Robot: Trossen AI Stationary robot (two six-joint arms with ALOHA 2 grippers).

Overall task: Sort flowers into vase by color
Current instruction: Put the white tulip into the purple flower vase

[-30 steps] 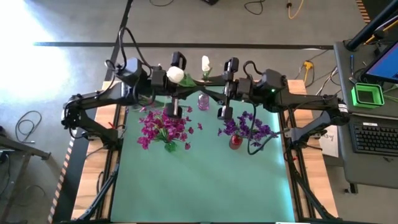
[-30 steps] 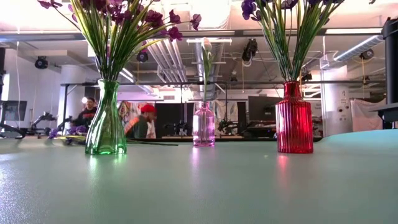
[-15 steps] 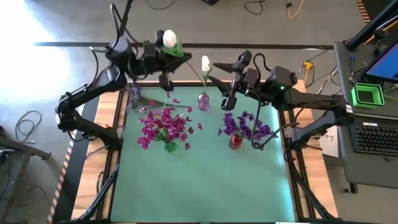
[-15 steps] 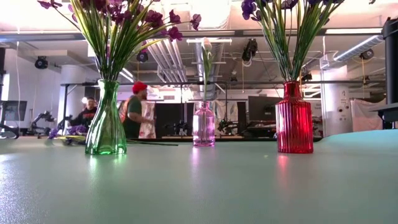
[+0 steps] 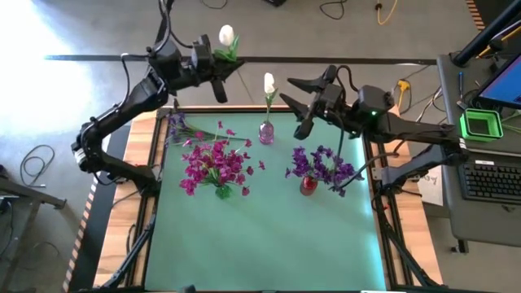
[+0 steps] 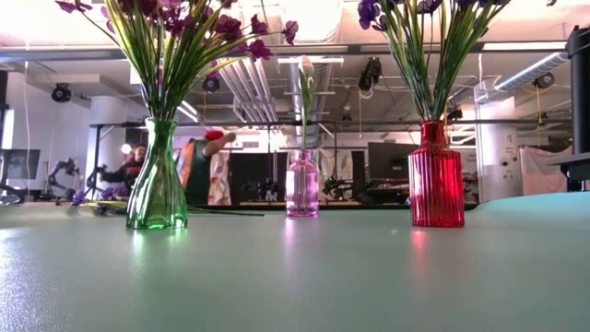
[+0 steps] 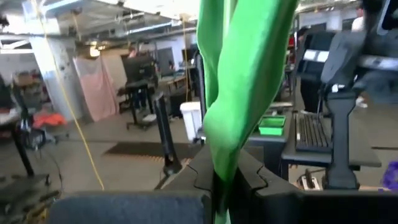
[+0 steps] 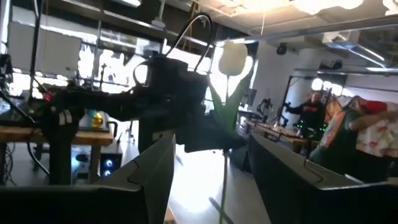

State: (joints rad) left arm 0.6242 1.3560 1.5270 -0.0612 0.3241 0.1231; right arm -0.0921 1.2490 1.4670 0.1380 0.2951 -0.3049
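Pinching the green stem of a white-budded artificial flower [image 5: 225, 36], the left gripper [image 5: 213, 55] was clamped shut, raised beyond and left of the small pink glass vase [image 5: 266, 132]; lowering stem-first would suit. The right gripper [image 5: 298, 104] stood open, empty, beside that vase's white bud [image 5: 269, 82]. Left: green vase [image 6: 157, 189], magenta blooms. Right: red vase [image 6: 436, 180], purple.

Keyboard [image 5: 491, 181] w/ green box [image 5: 480, 124] on side desk at right; person in red cap [image 6: 205, 166] in bkgd; cables [image 5: 32, 166] on floor.
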